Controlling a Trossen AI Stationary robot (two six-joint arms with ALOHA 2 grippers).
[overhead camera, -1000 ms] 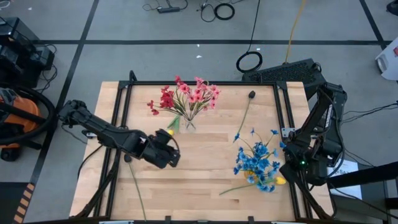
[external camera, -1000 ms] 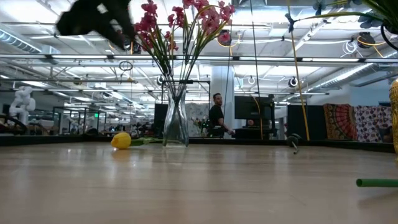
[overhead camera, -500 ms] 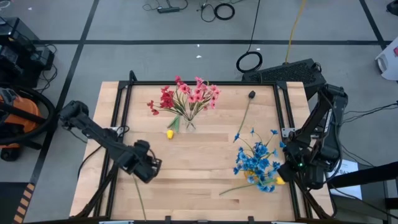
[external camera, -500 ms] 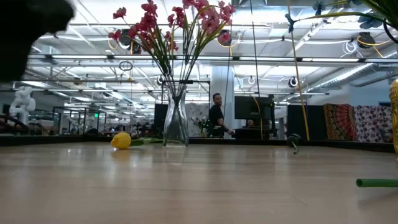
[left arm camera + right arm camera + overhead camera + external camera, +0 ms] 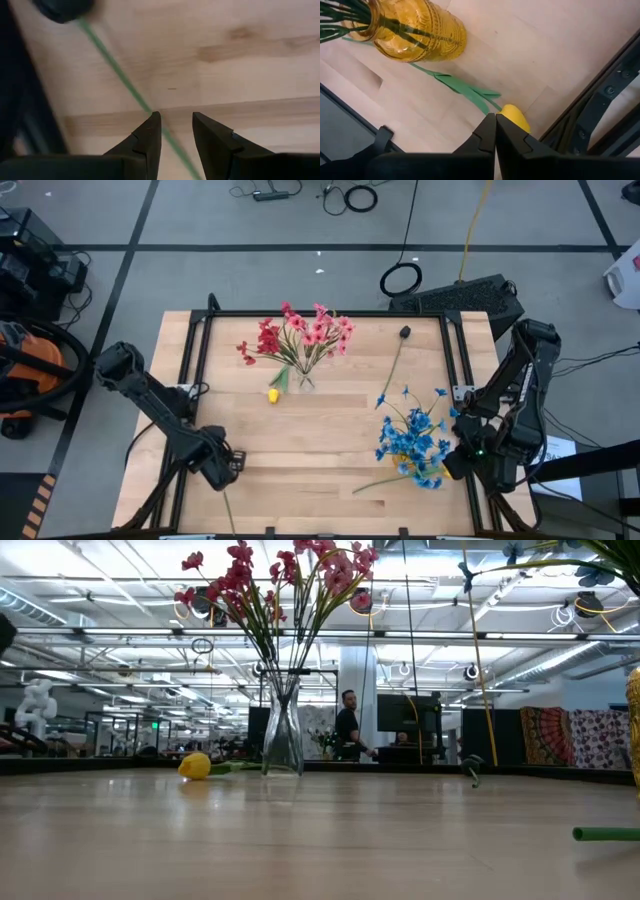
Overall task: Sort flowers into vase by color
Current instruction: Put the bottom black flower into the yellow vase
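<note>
High view: wooden table framed by black rails. Clear glass vase near the far-left middle, filled with red flowers and pink flowers. Yellow bud flat on the boards just beside that vase. Blue flowers bunched toward the right edge. Dark bud on a long stem near the far right, lying flat. Left claw low over the near-left area, above a thin green stem running to the near edge. Right claw at the right rim, next to the blue bunch.

Low view: glass vase upright with red and pink blooms fanned above; yellow bud on its side to the vase's left, close by. Person standing in the room beyond the table.

Left wrist view: fingers spread with a clear gap — pinching nothing. Green stem passing diagonally beneath, just beside one fingertip.

Right wrist view: fingers pressed together — nothing visibly gripped. Second yellow bud with green leaves directly ahead of the tips. Amber glass vase holding green stems farther off.
</note>
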